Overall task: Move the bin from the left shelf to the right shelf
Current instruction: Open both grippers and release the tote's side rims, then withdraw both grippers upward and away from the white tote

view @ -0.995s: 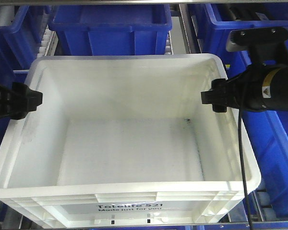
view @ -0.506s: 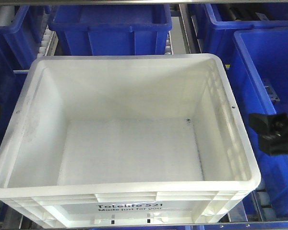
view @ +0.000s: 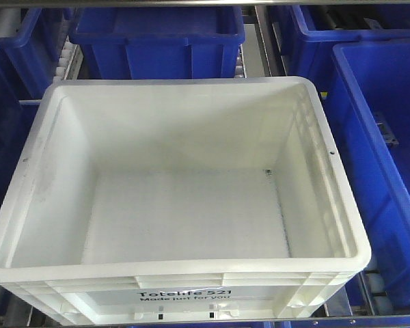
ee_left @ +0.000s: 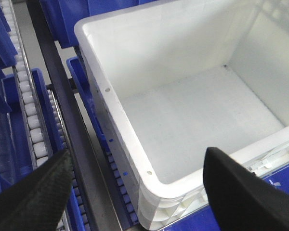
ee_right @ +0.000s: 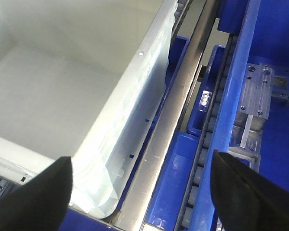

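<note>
White bin [view: 184, 205] unheld; left claw [ee_left: 135, 190], right claw [ee_right: 139, 192] both apart above rims.

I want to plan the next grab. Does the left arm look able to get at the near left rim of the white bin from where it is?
Probably yes. The left gripper is open, and the white bin rim lies just beyond its fingers with nothing between.
</note>
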Motion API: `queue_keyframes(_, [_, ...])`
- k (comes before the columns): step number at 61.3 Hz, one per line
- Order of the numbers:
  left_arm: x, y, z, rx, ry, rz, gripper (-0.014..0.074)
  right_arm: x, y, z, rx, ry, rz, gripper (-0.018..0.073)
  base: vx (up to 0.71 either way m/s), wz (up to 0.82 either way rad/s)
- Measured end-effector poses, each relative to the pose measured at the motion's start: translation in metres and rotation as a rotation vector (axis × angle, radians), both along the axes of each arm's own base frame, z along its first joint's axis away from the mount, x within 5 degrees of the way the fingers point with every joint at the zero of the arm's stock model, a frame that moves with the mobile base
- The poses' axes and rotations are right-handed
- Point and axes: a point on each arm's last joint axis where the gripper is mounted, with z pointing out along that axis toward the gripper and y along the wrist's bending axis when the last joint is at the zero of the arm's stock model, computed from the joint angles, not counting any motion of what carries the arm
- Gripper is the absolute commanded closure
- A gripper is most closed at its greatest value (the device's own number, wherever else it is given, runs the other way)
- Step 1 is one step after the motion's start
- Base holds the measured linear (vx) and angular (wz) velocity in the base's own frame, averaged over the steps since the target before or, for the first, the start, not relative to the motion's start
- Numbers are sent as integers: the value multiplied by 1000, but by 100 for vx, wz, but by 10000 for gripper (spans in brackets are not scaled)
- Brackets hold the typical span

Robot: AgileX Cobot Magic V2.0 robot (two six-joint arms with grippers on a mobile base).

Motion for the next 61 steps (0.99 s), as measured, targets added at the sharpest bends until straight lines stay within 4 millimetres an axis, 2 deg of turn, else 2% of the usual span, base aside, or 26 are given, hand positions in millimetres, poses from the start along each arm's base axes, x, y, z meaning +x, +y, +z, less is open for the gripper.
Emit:
queue_keyframes(6, [-2,0,0,-1,0,-1,72,-1,-1,-1,-3,7,-1,3,0,0])
queue_keyframes(14, [-2,0,-1,4,15,-3,146,-1,-1,-1,-4,10,-2,77,0,0])
queue_keyframes(35, [-3,0,-3,2,37,-1,426,-2,-1,-3,-8,34,-2,439,0,0])
queue_keyframes(45, [-2,3,-3,-41,57,59,524,-2,-1,-3,-8,36,-1,565,0,0])
queue_keyframes(61, [-2,5,-4,-53,63,89,559,-2,-1,-3,-8,36,-1,568,0,0])
